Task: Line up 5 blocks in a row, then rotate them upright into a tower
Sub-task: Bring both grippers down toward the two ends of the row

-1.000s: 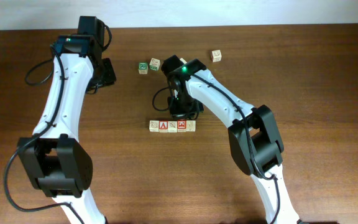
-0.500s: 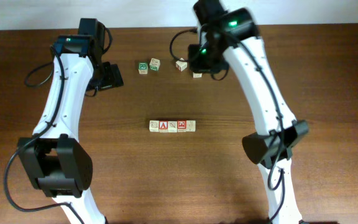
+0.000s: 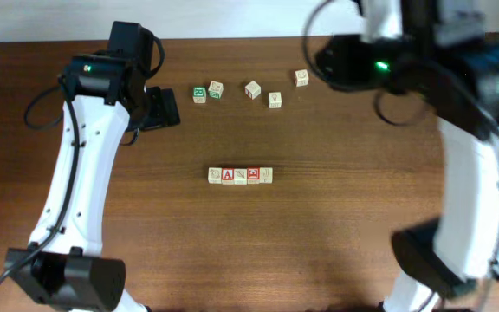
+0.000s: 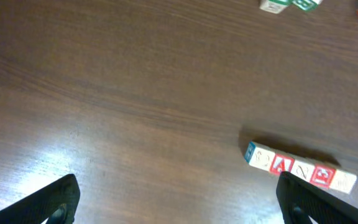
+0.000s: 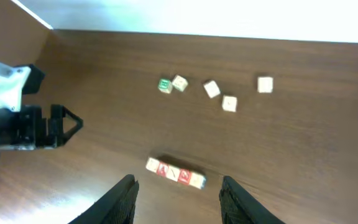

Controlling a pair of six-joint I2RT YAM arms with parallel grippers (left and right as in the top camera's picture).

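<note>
Five pale letter blocks lie side by side in a straight row at mid-table. Two of them show red-bordered faces, one a red "A". The left wrist view has the row at the lower right, a blue face on its left end. My left gripper hovers open, far back and left of the row, its fingers wide apart over bare wood. My right gripper is raised high above the table and stands open and empty. Far below its fingers the row is small.
Loose cubes lie in a scattered line near the table's back edge: a green-printed cube, a pale cube touching it, and three more pale ones to the right. The raised right arm blurs across the overhead view's right side.
The right arm left the row, passed over the back cubes, then rose high to the right, its jaws opening. The left jaws opened wide and that arm shifted slightly.
</note>
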